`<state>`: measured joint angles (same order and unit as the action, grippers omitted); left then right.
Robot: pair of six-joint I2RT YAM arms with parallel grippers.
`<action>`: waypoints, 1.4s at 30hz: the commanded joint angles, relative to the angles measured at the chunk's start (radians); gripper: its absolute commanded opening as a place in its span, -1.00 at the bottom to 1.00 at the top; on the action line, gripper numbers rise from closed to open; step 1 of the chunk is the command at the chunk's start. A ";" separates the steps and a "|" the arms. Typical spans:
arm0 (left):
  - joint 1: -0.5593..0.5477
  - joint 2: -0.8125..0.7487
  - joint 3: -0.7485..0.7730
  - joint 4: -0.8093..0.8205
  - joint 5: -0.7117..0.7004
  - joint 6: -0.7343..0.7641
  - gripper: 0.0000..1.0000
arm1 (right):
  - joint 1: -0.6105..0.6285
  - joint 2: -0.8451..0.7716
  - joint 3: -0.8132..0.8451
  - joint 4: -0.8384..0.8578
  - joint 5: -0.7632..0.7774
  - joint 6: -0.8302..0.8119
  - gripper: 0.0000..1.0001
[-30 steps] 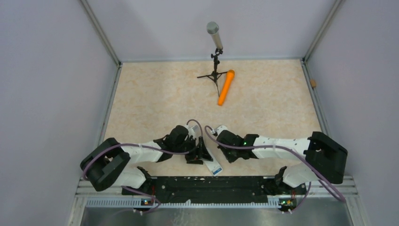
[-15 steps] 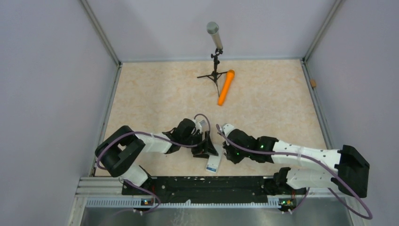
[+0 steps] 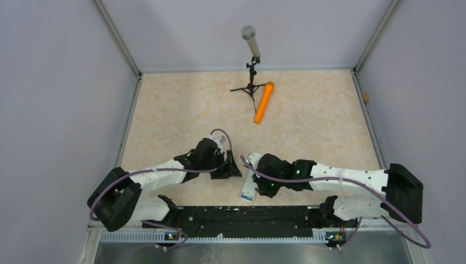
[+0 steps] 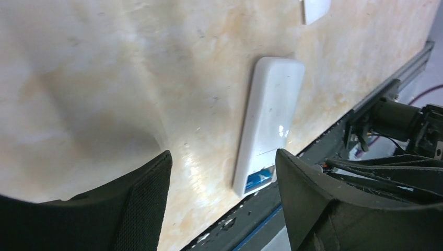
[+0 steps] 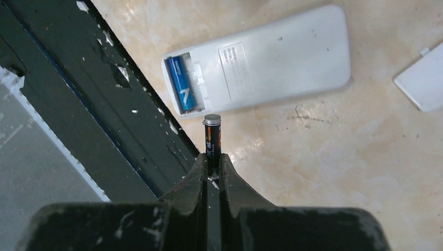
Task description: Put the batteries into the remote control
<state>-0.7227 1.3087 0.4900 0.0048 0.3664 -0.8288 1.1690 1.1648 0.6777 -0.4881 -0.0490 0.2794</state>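
The remote control (image 3: pixel 248 188) lies back-up near the table's front edge, its battery bay open at the near end. One blue-banded battery (image 5: pixel 182 90) sits in the bay's outer slot; the slot beside it is bare. My right gripper (image 5: pixel 211 159) is shut on the other battery (image 5: pixel 212 137), holding it end-out just short of the open bay. In the top view the right gripper (image 3: pixel 258 184) hovers over the remote's right side. My left gripper (image 4: pixel 222 167) is open and holds nothing. It hangs left of the remote (image 4: pixel 271 120), which in the top view lies just right of it (image 3: pixel 233 168).
A loose white battery cover (image 5: pixel 423 78) lies on the table beyond the remote's far end. The black mounting rail (image 3: pixel 236 214) runs just in front of the remote's near end. A grey microphone on a tripod (image 3: pixel 250 41) and an orange cylinder (image 3: pixel 264 102) stand far back.
The left gripper has moved off the remote. The right gripper has risen and moved towards the remote's near end with its battery. The remote has turned slightly.
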 commanded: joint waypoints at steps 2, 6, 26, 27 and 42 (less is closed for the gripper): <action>0.036 -0.169 -0.060 -0.153 -0.153 0.068 0.48 | 0.009 0.095 0.101 0.016 -0.047 -0.065 -1.00; 0.057 -0.281 -0.101 -0.205 -0.194 0.053 0.48 | 0.019 0.142 0.145 0.012 -0.048 -0.097 -1.00; 0.083 -0.576 -0.210 -0.283 -0.282 -0.032 0.59 | 0.060 0.332 0.232 -0.021 -0.095 -0.136 -1.00; 0.083 -0.573 -0.213 -0.277 -0.278 -0.035 0.59 | 0.061 0.337 0.234 -0.022 -0.093 -0.134 -1.00; 0.085 -0.555 -0.225 -0.240 -0.242 -0.030 0.60 | 0.062 0.370 0.265 -0.018 -0.045 -0.109 -0.59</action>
<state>-0.6430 0.7509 0.2756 -0.2840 0.1104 -0.8616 1.2167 1.5307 0.8928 -0.5209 -0.1143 0.1608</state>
